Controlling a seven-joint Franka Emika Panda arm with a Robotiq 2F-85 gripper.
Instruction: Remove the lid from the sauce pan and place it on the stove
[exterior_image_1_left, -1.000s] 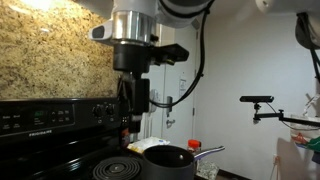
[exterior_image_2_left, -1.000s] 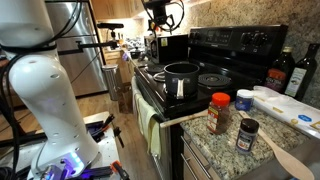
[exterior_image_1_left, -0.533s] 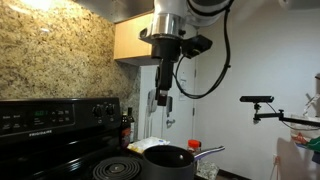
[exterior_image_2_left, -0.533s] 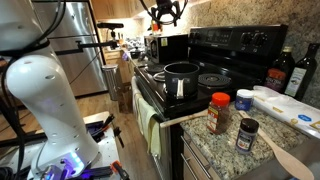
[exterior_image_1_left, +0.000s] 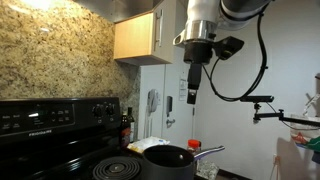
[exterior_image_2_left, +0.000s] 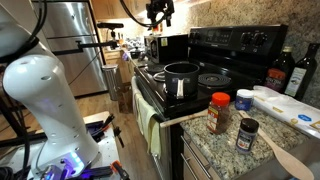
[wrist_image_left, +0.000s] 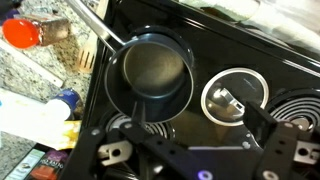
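Observation:
The sauce pan (wrist_image_left: 150, 72) sits uncovered on a front burner of the black stove (wrist_image_left: 200, 40), its long silvery handle (wrist_image_left: 95, 25) pointing off the stove's edge. It shows in both exterior views (exterior_image_1_left: 168, 158) (exterior_image_2_left: 182, 78). The lid (wrist_image_left: 236, 100), round with a metal rim and a small knob, lies flat on the stovetop beside the pan. My gripper (wrist_image_left: 195, 160) is open and empty, high above the stove and touching nothing. It hangs well above the pan in both exterior views (exterior_image_1_left: 193, 90) (exterior_image_2_left: 158, 12).
A granite counter (exterior_image_2_left: 225, 150) beside the stove holds spice jars (exterior_image_2_left: 219, 112), dark bottles (exterior_image_2_left: 283, 70) and a wooden spoon (exterior_image_2_left: 290, 160). The stove's raised back panel (exterior_image_1_left: 55, 115) stands behind the burners. A wall cabinet (exterior_image_1_left: 135, 40) hangs near the arm. A fridge (exterior_image_2_left: 70, 40) stands beyond.
My gripper has risen and swung sideways above the stove. The pan and the lid have not moved.

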